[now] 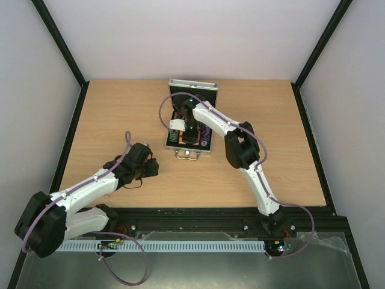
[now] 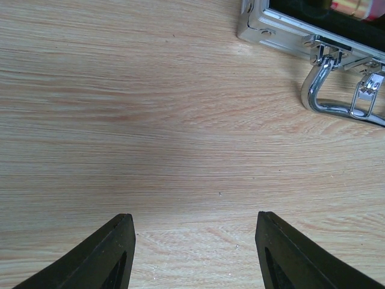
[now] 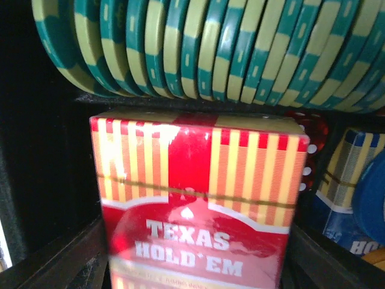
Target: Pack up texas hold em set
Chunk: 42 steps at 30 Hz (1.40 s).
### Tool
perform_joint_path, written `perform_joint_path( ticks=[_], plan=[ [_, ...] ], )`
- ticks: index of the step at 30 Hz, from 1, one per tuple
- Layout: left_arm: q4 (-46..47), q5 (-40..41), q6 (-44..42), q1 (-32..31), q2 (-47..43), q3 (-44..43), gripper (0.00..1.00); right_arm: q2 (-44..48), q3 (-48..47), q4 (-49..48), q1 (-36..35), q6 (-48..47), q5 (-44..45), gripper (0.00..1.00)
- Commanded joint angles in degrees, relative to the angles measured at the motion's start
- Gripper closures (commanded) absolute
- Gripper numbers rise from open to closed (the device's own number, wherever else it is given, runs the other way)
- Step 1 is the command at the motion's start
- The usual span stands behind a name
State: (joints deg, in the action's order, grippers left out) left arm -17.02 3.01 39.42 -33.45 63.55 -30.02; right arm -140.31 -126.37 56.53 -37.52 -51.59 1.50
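One silver case (image 1: 192,85), one red deck (image 3: 198,198), one blue deck (image 3: 340,180), one row of green chips (image 3: 210,48).

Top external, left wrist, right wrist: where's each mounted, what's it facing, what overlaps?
Top external: above and behind the bases, facing down on the table; both arms show, left gripper over bare wood, right gripper in the open case.
Left wrist: on the left wrist, angled down at the table; own open fingertips at bottom, case handle top right.
Right wrist: inside the case, close on the red card deck below green chips; own fingers unclear.
Shared: top external and left wrist both show the handle.
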Motion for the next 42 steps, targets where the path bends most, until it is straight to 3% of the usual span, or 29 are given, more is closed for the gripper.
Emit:
perform_joint_path(
  ticks=[1,14,24,26,28,30,36,42],
  plan=[
    [1.14,-0.32,-0.48,0.15,0.81,0.97,0.43,-1.44,-1.73,5.86,-0.18,3.26,1.71,0.24],
    [2.06,-0.67,-0.13,0.14,1.31,1.71,0.43,1.72,-1.41,3.61,-0.19,4.65,-0.87,0.21],
    [2.07,-1.07,-0.11,0.20,0.67,2.00,0.43,-0.22,-2.57,11.16,-0.17,4.03,-5.76,0.22],
    [2.26,-1.15,-0.27,0.15,1.16,1.85,0.43,0.03,-2.57,9.70,-0.03,5.12,-4.57,0.21],
    [2.47,-1.23,-0.43,0.16,1.58,1.73,0.43,0.85,-2.54,7.62,0.08,6.20,-3.48,0.11],
    [2.60,-1.24,-0.48,0.14,2.02,1.62,0.43,1.93,-2.57,5.93,0.11,6.93,-2.57,0.09],
    [2.59,-1.29,-0.55,0.15,2.11,1.54,0.43,6.16,-2.62,3.73,0.16,8.77,-1.78,0.09],
    [2.78,-1.80,-0.73,0.14,2.34,1.22,0.43,8.55,-0.76,-1.21,0.23,11.25,-1.75,0.16]
  ],
)
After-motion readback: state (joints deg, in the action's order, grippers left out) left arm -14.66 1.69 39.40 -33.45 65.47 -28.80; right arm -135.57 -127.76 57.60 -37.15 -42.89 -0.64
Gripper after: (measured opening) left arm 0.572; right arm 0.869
